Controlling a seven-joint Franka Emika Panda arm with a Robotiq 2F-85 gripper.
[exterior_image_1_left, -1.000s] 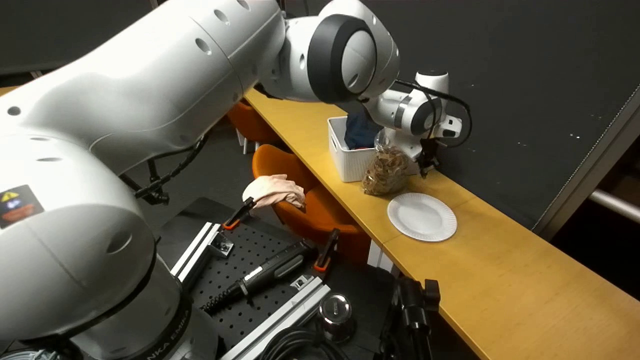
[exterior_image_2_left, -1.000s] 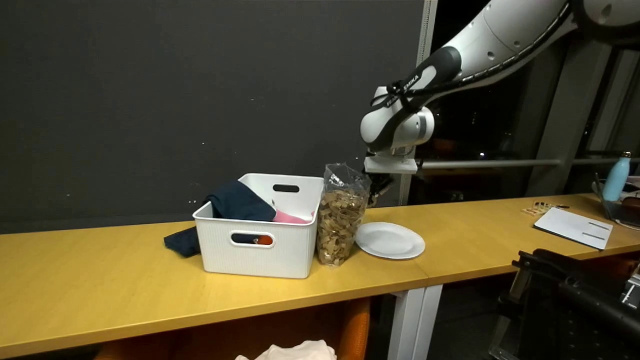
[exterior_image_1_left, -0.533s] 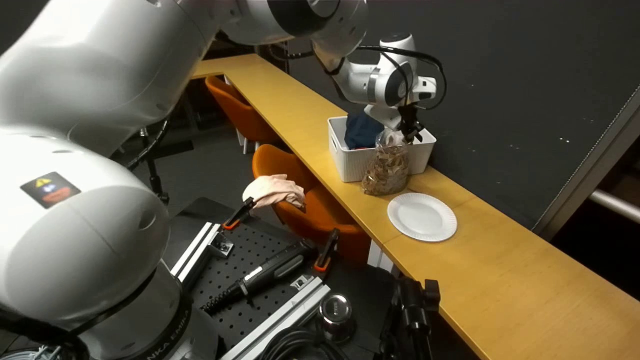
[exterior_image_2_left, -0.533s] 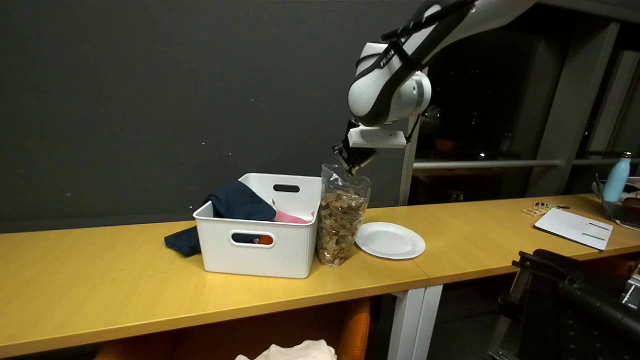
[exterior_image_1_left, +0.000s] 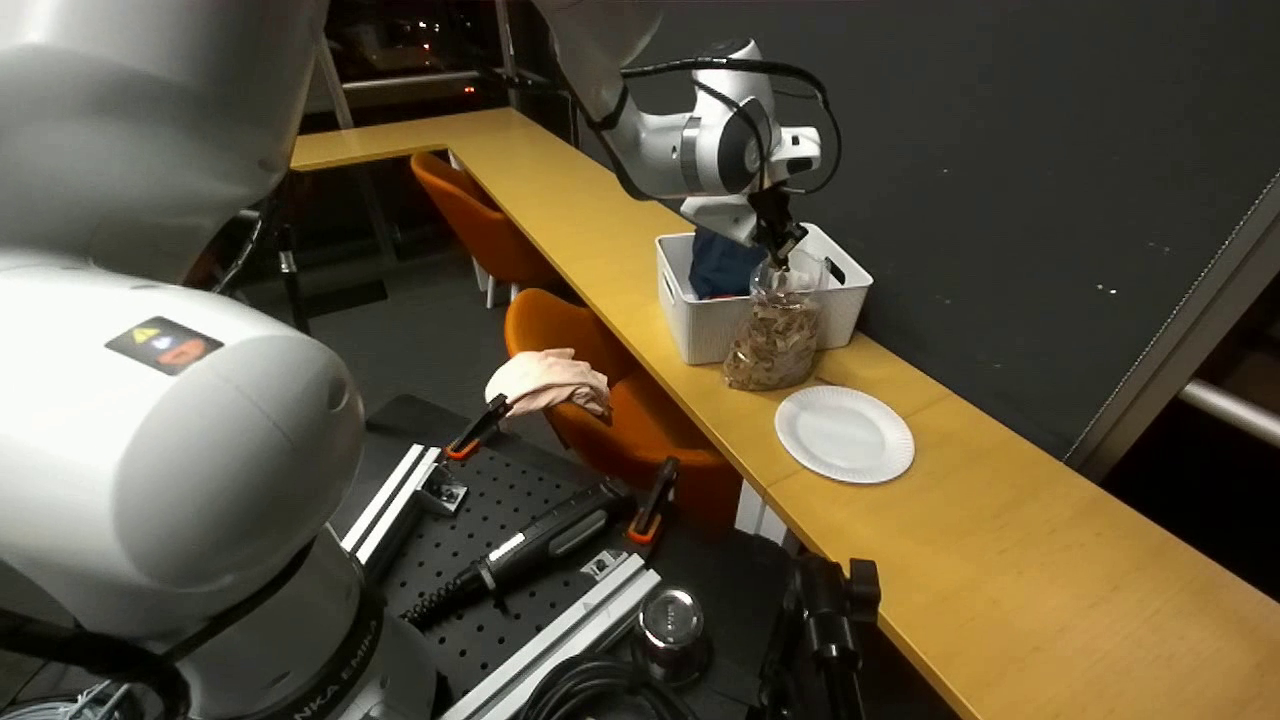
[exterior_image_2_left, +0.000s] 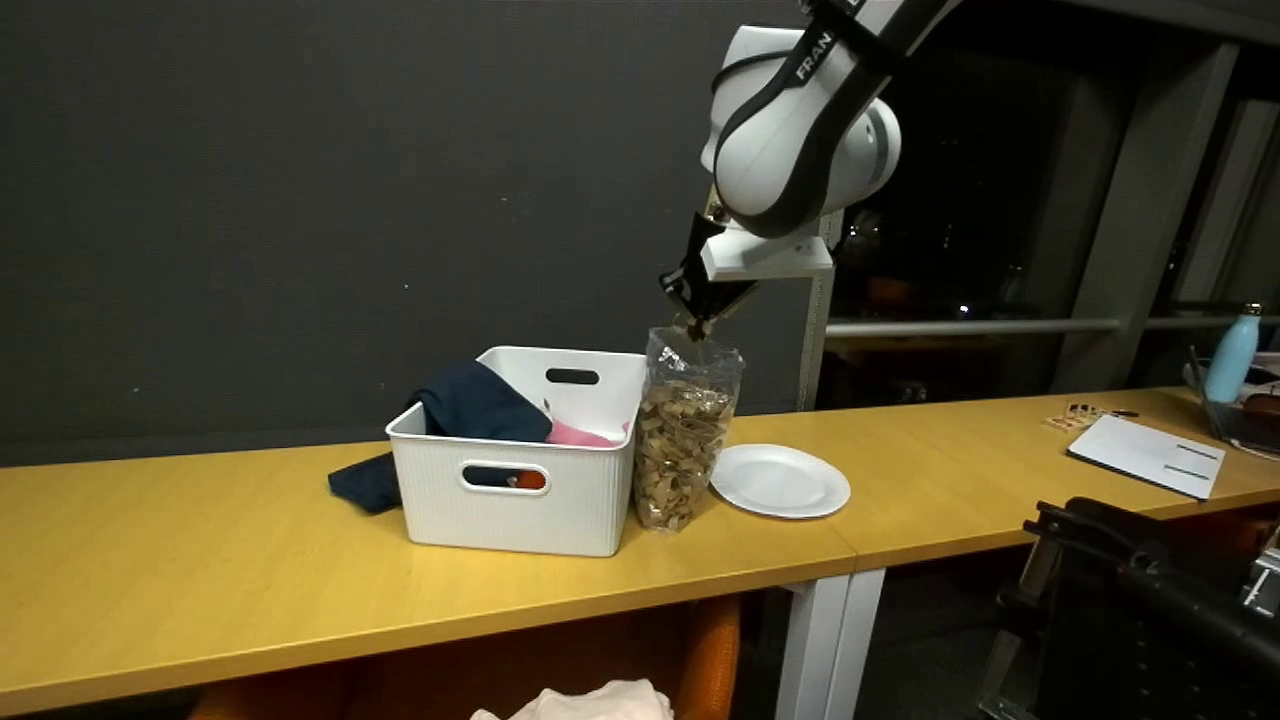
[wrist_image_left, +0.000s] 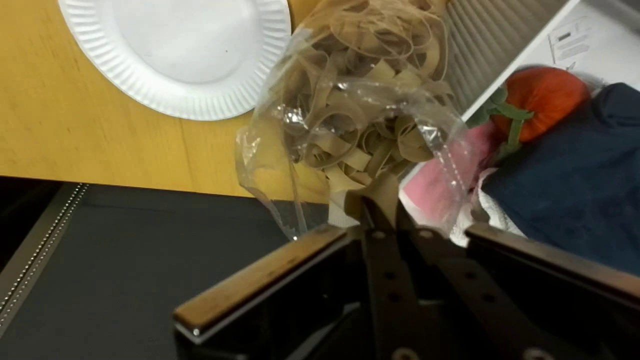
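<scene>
A clear plastic bag (exterior_image_2_left: 685, 440) filled with tan, curled flat strips stands upright on the table, its mouth gaping at the top. My gripper (exterior_image_1_left: 780, 264) points down over that mouth in both exterior views. In the wrist view the gripper (wrist_image_left: 387, 220) is shut, with a single tan strip (wrist_image_left: 382, 195) pinched at its tips. The loose strips in the bag lie below it. Whether the fingertips touch the plastic I cannot tell. A white paper plate (wrist_image_left: 200, 50) with a fluted rim lies on the table beside the bag.
Against the bag's other side stands a white basket (exterior_image_2_left: 600, 500) holding dark blue cloth (wrist_image_left: 575, 180), a pink item (wrist_image_left: 435, 192) and an orange item (wrist_image_left: 550, 100). A dark wall panel (exterior_image_2_left: 300, 200) rises behind the table (exterior_image_2_left: 250, 560). An orange chair (exterior_image_1_left: 640, 420) stands at the front edge.
My gripper has risen from behind the bag near the plate and moved across towards the basket, ending over the bag's mouth. It has stayed shut. Bag, plate and basket have hardly moved.
</scene>
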